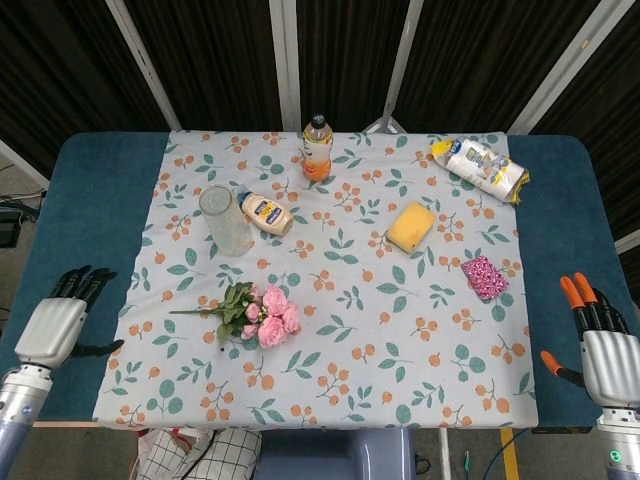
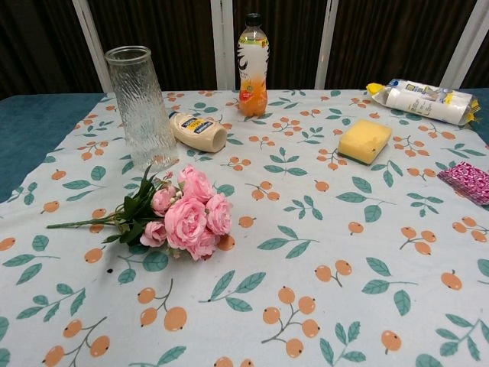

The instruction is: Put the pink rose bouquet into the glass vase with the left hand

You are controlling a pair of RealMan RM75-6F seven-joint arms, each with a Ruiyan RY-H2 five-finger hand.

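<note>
Dark ribbed wall panels (image 1: pixel 220 60) behind table (image 1: pixel 90 200)

The surface (image 1: pixel 90 190) is covered in teal fabric, with a floral tablecloth (image 1: pixel 400 350) spread over its middle. Lying on the cloth: a pink rose bouquet (image 1: pixel 262 314) on its side toward the near left, a glass vase (image 1: pixel 226 220) standing upright behind it, a squeeze bottle (image 1: pixel 266 213) lying just beside the vase, an upright drink bottle (image 1: pixel 317 148) at the far edge, a yellow sponge (image 1: pixel 411 226), a white packet (image 1: pixel 481 167) at the far right, and a pink patterned item (image 1: pixel 484 277) near the right edge.
</note>
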